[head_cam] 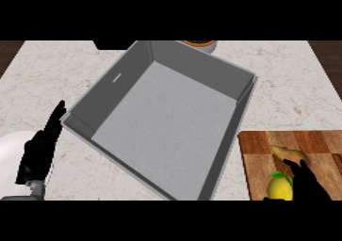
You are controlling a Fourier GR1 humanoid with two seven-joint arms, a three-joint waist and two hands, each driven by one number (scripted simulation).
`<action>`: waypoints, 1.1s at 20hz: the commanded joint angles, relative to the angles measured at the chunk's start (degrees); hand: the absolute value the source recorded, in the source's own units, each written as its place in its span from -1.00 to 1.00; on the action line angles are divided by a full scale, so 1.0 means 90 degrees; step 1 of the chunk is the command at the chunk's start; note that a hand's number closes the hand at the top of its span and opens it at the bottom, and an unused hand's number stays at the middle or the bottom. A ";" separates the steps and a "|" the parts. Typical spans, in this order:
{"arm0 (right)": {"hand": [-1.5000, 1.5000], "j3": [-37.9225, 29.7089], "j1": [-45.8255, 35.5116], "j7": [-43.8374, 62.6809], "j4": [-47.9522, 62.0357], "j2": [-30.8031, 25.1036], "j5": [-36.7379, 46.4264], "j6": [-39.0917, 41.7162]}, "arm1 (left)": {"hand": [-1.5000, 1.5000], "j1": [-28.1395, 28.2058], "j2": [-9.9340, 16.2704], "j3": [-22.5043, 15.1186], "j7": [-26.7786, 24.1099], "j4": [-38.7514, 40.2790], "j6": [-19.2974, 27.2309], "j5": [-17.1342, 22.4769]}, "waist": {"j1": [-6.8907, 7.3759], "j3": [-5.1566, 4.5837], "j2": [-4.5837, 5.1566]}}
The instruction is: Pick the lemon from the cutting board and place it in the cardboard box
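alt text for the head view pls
The right hand curls beside a yellow lemon on a wooden cutting board, next to a large grey open box on a marble counter. The left hand rests open at left.

The box [166,127] sits at the counter's [298,89] centre. The board [298,155] lies at its four o'clock, just beside it, with the lemon [279,187] on the board's near-left part. A bowl [199,45] stands at the box's twelve o'clock
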 commanded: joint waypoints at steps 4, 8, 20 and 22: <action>1.00 0.0110 -0.0154 0.0004 0.0334 -0.0205 0.1169 -0.0231 | 0.00 0.0069 -0.0171 0.0009 0.0012 -0.0149 0.0052 -0.0172 | 0.0037 0.0064 0.0037; 1.00 0.0039 0.0252 -0.0541 0.0239 -0.0346 0.1461 -0.0609 | 0.00 0.0383 -0.0051 0.0123 0.0047 -0.0536 -0.0251 -0.0084 | 0.0019 0.0064 0.0033; 1.00 0.0476 -0.2543 -0.4330 0.1061 -0.1962 0.0588 0.0528 | 0.00 -0.0305 -0.0367 -0.0217 -0.0033 0.0049 -0.0187 -0.0374 | 0.0533 0.0082 0.0182; 1.00 0.0095 -0.2863 -0.5298 0.1665 -0.2249 0.0277 0.0242 | 0.00 -0.0275 -0.0428 -0.0248 0.0092 -0.0063 -0.0093 -0.0434 | 0.0386 0.0089 0.0134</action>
